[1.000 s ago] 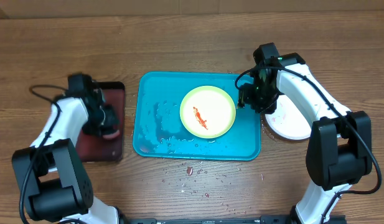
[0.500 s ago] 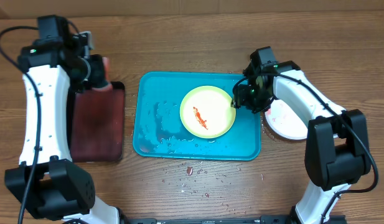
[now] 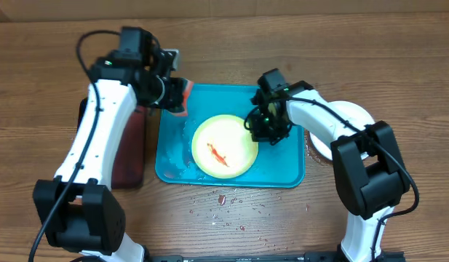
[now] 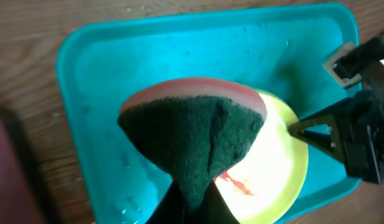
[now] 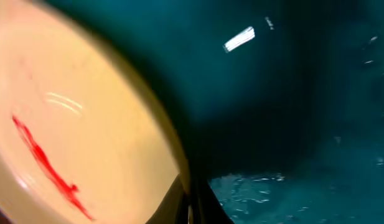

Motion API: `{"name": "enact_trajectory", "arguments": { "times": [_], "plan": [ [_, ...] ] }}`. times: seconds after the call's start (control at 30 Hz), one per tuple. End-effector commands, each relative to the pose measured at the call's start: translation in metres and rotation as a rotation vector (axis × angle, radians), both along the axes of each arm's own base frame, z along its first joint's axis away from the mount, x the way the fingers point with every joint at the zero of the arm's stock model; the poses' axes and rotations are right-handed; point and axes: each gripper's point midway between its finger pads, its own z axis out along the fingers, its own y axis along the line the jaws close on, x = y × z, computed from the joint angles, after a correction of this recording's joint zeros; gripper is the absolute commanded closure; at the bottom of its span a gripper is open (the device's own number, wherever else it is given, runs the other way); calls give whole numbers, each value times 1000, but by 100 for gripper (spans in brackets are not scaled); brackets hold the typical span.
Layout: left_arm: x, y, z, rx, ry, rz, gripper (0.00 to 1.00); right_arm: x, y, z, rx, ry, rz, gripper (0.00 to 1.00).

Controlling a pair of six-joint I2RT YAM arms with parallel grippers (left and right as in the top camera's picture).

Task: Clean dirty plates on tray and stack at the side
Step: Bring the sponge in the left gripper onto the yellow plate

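A yellow-green plate (image 3: 223, 145) with a red sauce smear (image 3: 218, 155) lies in the turquoise tray (image 3: 282, 164). My right gripper (image 3: 261, 132) is shut on the plate's right rim. In the right wrist view the plate (image 5: 73, 118) fills the left, its rim pinched between my fingers (image 5: 179, 202), with dark shadow under that edge. My left gripper (image 3: 172, 94) is shut on a sponge (image 3: 179, 96) over the tray's top left corner. The left wrist view shows the sponge's green scouring face (image 4: 192, 137) above the plate (image 4: 276, 174). White plates (image 3: 349, 116) sit right of the tray.
A black tray with a reddish inside (image 3: 126, 156) lies left of the turquoise tray. Water drops wet the turquoise tray floor (image 5: 291, 186). Red crumbs and drops (image 3: 224, 200) dot the wooden table in front of the tray.
My left arm swung right with the sponge, from the black tray to the turquoise tray's corner. My right gripper closed on the plate's rim, and the plate shifted left.
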Motion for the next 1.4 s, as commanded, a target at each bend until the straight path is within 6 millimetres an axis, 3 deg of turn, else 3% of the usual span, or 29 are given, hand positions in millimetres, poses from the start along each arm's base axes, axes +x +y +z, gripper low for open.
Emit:
{"name": "enact_trajectory", "arguments": {
  "times": [0.0,0.23,0.47,0.77,0.93,1.07,1.17,1.3,1.37],
  "plan": [
    [-5,-2,-17,-12,47,65,96,16,8,10,23,47,-247,96],
    [-14,-2,-44,44,68,62,96,24,5,6,-1,69,-425,96],
    [-20,-18,-69,100,50,28,96,17,12,-4,-11,98,-410,96],
    [-16,-15,-118,285,79,169,96,4,30,-16,-87,67,-391,96],
    [-20,-10,-155,332,157,210,96,-1,36,-16,-101,57,-381,96],
    [-26,-11,-170,332,204,218,96,-1,36,-17,-105,54,-381,96],
    [-30,-24,-171,269,228,167,96,-1,36,-17,-105,53,-381,96],
    [-49,-89,-155,-54,221,-245,96,-1,36,-17,-105,53,-380,96],
    [-59,-103,-147,-141,219,-345,96,-1,36,-17,-105,53,-381,96]
  ]
}}
